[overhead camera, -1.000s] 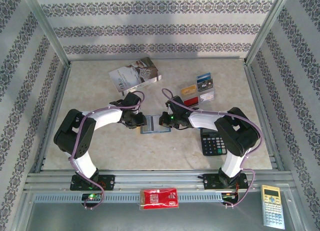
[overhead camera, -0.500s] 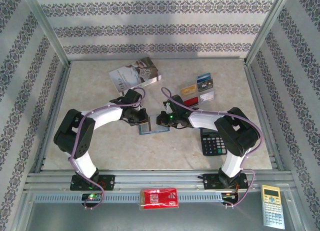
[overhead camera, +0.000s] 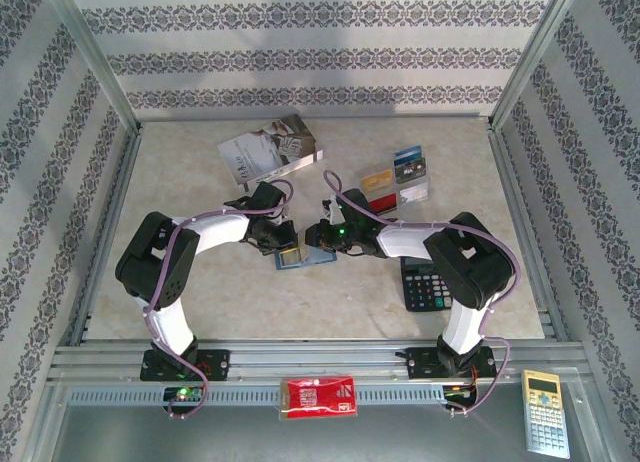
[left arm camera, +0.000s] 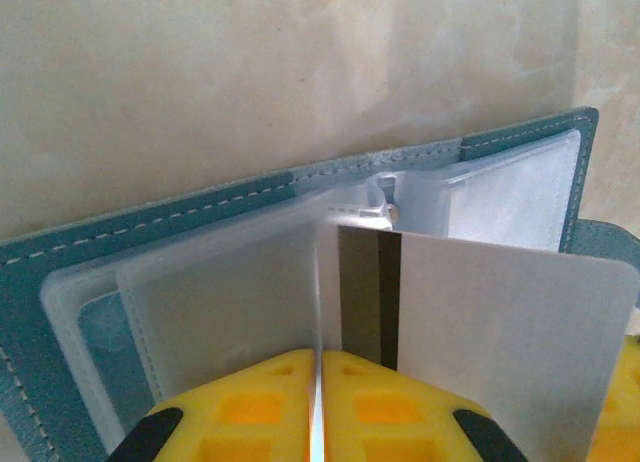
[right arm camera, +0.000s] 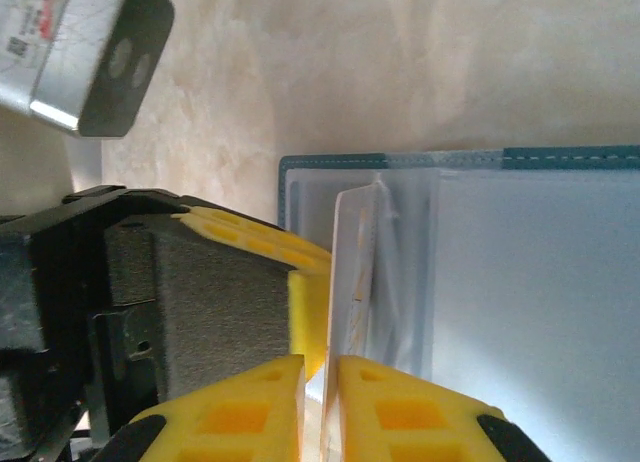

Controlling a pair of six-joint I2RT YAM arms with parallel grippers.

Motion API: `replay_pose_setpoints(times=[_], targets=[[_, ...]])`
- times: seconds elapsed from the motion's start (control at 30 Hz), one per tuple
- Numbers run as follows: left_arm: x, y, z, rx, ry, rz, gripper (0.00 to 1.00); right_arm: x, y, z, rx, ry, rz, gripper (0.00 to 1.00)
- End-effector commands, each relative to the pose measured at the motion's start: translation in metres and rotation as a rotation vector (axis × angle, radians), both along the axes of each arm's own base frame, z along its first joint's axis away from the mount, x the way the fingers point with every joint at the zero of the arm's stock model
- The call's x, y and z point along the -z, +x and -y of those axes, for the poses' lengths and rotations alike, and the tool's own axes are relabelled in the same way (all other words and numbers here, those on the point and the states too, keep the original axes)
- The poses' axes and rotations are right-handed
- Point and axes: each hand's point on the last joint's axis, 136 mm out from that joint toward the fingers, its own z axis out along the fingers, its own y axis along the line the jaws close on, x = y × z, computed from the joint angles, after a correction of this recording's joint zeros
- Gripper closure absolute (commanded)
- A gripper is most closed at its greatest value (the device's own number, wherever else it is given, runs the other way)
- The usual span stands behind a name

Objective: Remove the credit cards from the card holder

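1. Top external view: the two arms have moved closer together than they were a moment ago. The left end effector and the right end effector now almost meet over the card holder. It lies open in the middle of the counter.
2. In the left wrist view, the left one's yellow fingers are squeezed together on a thin clear sheet. I think it is one of the holder's see-through pocket pages, so this arm is keeping the holder in place.
3. In the right wrist view, the right one's fingers are slightly open around the edge of a white card. The card stands up out of the pockets.
4. My guess is that this card is nearly free and needs one more pull up and away. Some loose cards already lie at the far right of the counter.
5. The card shows a dark stripe but no words. The book and the red pack on the front rail have print, but it is too small to read.
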Motion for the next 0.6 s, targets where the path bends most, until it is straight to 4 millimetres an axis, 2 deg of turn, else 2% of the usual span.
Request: replay_pose_setpoints(times=[0.0, 0.17, 0.37, 0.5, 0.57], targets=[[0.011, -0.008, -0.003, -0.001, 0.020, -0.023, 0.89, 0.009, 0.000, 0.003, 0.007, -0.027, -0.015, 0.83], [0.011, -0.009, -0.003, 0.000, 0.022, -0.021, 0.89, 0.013, 0.000, 0.006, 0.010, -0.048, -0.016, 0.82], [0.005, -0.007, -0.005, -0.003, 0.028, -0.008, 0.89, 0.010, 0.002, 0.014, 0.028, -0.095, 0.012, 0.95], [-0.012, -0.002, -0.004, -0.007, 0.016, 0.031, 0.86, -0.001, 0.004, 0.028, 0.042, -0.169, 0.070, 0.97], [-0.024, 0.002, -0.004, -0.014, 0.007, 0.060, 0.83, -0.014, 0.004, 0.034, 0.041, -0.195, 0.118, 0.97]])
